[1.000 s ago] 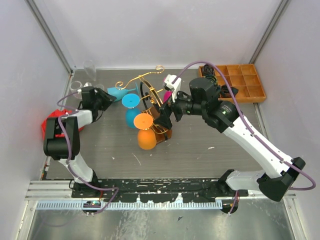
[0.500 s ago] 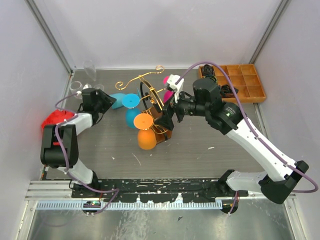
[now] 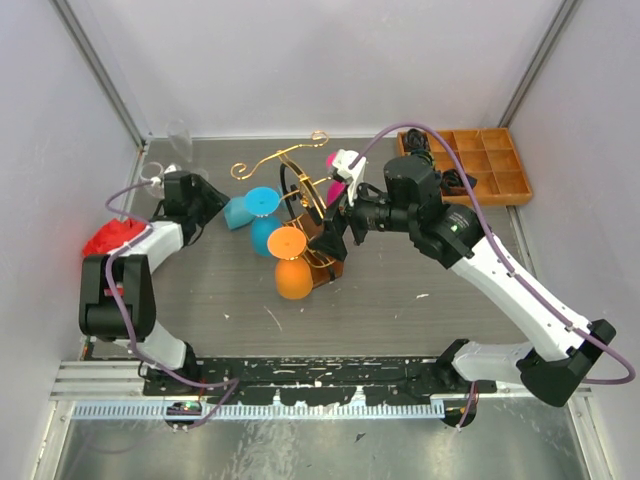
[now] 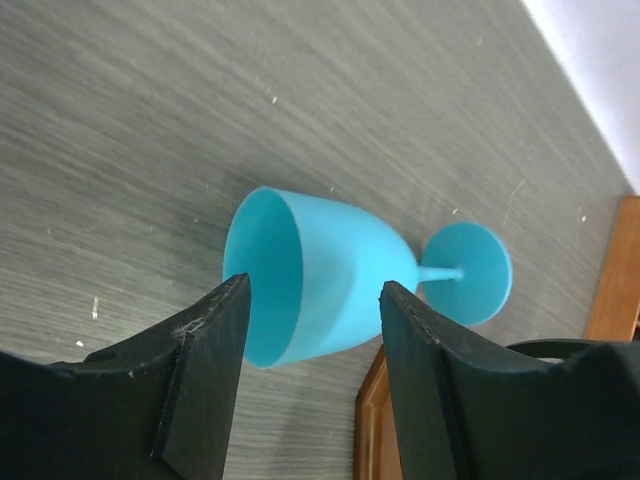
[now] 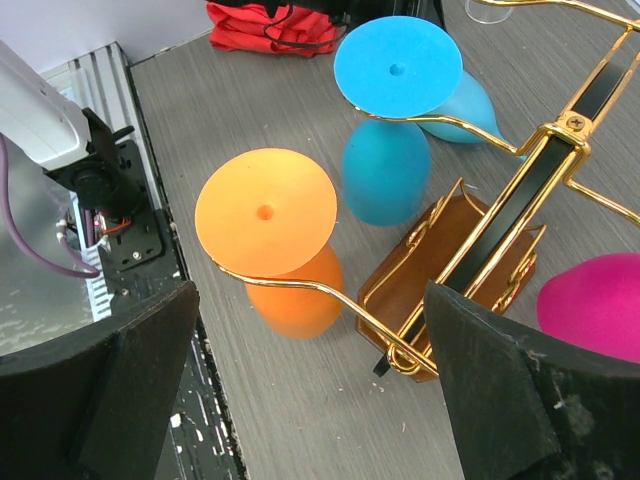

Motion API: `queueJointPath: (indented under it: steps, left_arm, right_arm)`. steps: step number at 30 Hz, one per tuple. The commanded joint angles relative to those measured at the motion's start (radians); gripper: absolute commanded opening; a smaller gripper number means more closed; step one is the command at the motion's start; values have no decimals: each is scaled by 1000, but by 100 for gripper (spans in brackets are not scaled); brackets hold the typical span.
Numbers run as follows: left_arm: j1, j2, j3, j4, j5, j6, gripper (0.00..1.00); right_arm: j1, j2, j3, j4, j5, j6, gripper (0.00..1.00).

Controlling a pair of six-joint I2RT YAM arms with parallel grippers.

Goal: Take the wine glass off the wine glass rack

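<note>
Now the left gripper has widened, teal wine glass lying between its jaws; right gripper gapes beside the rack.

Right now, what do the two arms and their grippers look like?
The left arm and right arm match: white links between black joint housings, each trailed by a looping purple cable. The left gripper and right gripper have broad, flat matte-black fingers. No readable markings show.
</note>
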State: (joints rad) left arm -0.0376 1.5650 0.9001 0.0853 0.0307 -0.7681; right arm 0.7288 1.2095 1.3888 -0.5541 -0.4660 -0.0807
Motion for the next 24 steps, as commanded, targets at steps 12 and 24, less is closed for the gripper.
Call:
queueJointPath:
  steps: [12, 24]
  left_arm:
    - [-10, 153, -11, 186, 180, -75, 51]
    - [-8, 104, -24, 219, 183, -45, 0]
  right_arm:
    - [-4, 1, 27, 14, 7, -16, 100]
    - [-3, -3, 30, 8, 11, 0, 100]
